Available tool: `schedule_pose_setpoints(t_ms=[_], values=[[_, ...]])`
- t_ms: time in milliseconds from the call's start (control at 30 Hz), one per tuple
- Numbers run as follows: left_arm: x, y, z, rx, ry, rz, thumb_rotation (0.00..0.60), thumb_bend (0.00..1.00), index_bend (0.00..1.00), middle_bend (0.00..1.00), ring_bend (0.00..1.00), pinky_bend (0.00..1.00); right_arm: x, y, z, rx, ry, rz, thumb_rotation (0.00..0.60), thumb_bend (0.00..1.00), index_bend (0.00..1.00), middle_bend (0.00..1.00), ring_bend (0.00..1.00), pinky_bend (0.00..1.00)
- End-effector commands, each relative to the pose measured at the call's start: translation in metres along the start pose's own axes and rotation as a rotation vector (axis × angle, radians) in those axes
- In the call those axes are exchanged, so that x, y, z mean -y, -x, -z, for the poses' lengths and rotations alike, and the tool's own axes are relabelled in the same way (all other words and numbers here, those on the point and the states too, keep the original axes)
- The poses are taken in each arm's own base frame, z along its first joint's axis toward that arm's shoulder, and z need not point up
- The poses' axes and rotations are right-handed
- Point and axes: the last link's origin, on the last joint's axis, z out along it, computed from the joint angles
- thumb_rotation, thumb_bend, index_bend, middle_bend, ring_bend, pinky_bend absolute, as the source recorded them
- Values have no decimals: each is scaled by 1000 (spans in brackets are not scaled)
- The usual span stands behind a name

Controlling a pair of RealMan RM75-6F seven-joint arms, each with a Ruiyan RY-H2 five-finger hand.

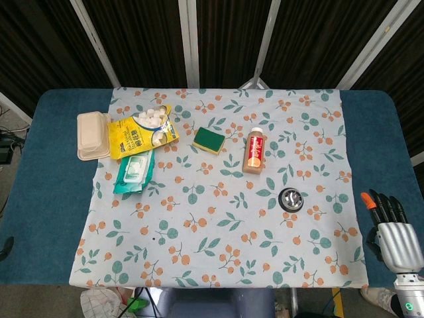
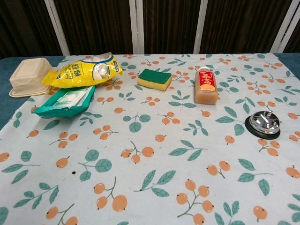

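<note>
My right hand point(image 1: 392, 233) hangs at the lower right of the head view, over the blue table past the cloth's edge, fingers apart and holding nothing. The chest view does not show it. Nearest to it is a chrome desk bell point(image 1: 290, 199) point(image 2: 264, 124) on a black base, standing alone on the floral cloth well to the hand's left. A bottle of orange drink point(image 1: 253, 151) point(image 2: 205, 86) lies flat beyond the bell. My left hand shows only a black fingertip, at the left edge of the head view.
A green sponge point(image 1: 209, 140) point(image 2: 154, 78) lies mid-cloth. At the left are a yellow snack bag point(image 1: 141, 130) point(image 2: 82, 71), a teal wipes pack point(image 1: 134, 172) point(image 2: 65, 101) and a beige lidded box point(image 1: 93, 135) point(image 2: 29, 77). Blue table point(image 1: 46, 185) borders the cloth.
</note>
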Motion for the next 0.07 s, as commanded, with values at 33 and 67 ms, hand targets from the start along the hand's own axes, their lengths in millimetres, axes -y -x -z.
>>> schedule_pose_setpoints(t_ms=[33, 67], values=[[0, 0, 0, -1, -1, 0, 600, 467, 24, 0, 0, 73, -6, 1, 0, -6, 18, 2, 600, 978, 76, 0, 0, 0], [0, 0, 0, 0, -2, 1, 600, 467, 24, 0, 0, 73, -7, 1, -1, -7, 21, 2, 600, 978, 76, 0, 0, 0]])
